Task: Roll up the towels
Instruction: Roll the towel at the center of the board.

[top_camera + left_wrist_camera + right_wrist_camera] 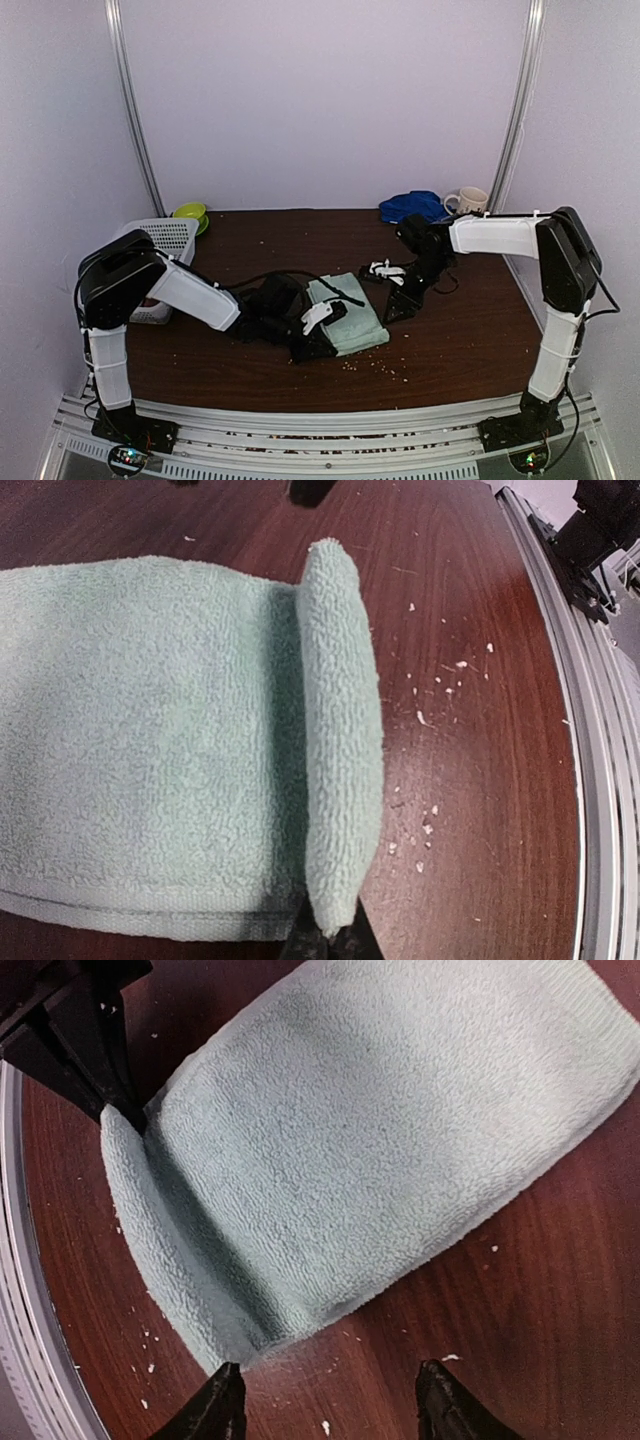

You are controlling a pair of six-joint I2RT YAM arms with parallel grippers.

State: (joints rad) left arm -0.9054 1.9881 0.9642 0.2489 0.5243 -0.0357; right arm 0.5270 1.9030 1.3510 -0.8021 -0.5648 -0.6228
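In the left wrist view the mint towel (150,740) runs off the left edge of the frame. Of the left gripper (328,945) we see only dark tips at the bottom edge, either side of the roll's end. In the right wrist view the towel's far corner is cut by the upper right, and the right gripper (337,1405) shows just two fingertips at the bottom edge. From above, the left arm (195,292) covers the towel's lower left part. At upper right, the blue towel (412,207) has its lower edge behind the right arm (495,235), and we cannot read the mug's (468,201) pattern, too small
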